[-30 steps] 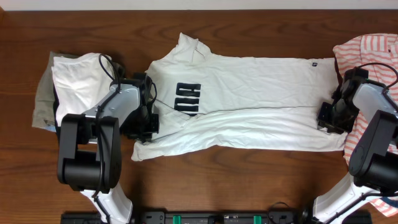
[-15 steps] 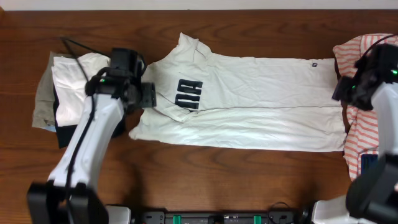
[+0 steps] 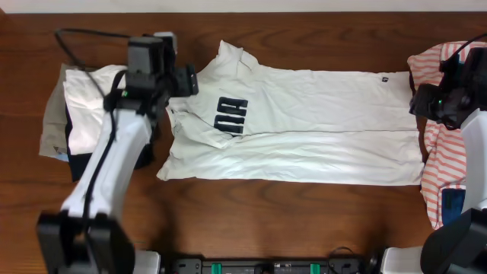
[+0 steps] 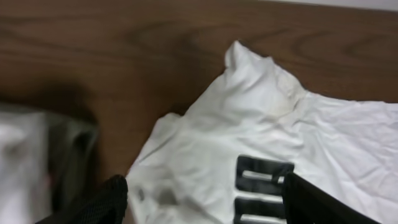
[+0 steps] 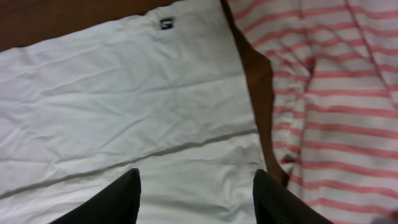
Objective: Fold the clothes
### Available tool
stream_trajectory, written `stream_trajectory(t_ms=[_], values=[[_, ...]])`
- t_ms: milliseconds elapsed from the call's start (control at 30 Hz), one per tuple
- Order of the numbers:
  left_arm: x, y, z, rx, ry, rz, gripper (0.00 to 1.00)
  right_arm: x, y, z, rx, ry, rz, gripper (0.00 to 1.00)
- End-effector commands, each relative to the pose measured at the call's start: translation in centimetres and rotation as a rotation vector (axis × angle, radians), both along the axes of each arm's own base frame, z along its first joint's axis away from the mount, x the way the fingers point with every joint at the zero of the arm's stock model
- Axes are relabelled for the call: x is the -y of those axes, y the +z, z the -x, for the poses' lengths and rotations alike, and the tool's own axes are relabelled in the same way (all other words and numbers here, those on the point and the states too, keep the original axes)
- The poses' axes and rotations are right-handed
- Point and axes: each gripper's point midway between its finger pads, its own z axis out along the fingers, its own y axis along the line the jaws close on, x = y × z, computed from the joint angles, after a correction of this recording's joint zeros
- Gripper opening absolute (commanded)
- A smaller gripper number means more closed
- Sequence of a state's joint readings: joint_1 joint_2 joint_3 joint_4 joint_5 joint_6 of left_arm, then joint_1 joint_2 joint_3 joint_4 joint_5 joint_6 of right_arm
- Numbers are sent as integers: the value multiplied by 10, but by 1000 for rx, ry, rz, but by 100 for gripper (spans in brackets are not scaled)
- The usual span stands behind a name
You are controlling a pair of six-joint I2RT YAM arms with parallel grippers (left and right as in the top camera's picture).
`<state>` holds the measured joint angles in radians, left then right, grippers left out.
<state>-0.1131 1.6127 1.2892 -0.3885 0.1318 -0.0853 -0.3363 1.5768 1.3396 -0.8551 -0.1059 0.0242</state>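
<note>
Table [image 3: 251,221]: dark wood, bare along the bottom of the frame.
Striped garment [image 3: 445,167]: coral and white, crumpled at the right edge, beside the shirt's hem.
White T-shirt [image 3: 319,129]: spread flat across the middle, with dark lettering [image 3: 230,116] left of centre.
Folded pile [image 3: 84,114]: white over khaki and black, at the left edge.
Right jaws: spread, empty, above the hem at the right.
Left jaws: spread, empty, above the shirt's upper-left end.

Left arm [image 3: 114,164] and right arm [image 3: 470,122] poised aloft, gripping nothing.
The left arm stretches from the near edge of the desk [image 3: 266,217] toward its far-left corner, left fingers [image 4: 106,202] spread wide. The right arm stands at the right edge, right fingers [image 5: 121,196] likewise parted.
</note>
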Motion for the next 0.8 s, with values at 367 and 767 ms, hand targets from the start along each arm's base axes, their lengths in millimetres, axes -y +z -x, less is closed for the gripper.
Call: stream_trajectory(t_ms=[367,767], values=[[59,-55,-153,-97,-185,117,81,-12,-8,7,-39,51,-42,58],[92,-116,-173,-80,-235,118,80,-13,-9,9,-49,50,-46,58]])
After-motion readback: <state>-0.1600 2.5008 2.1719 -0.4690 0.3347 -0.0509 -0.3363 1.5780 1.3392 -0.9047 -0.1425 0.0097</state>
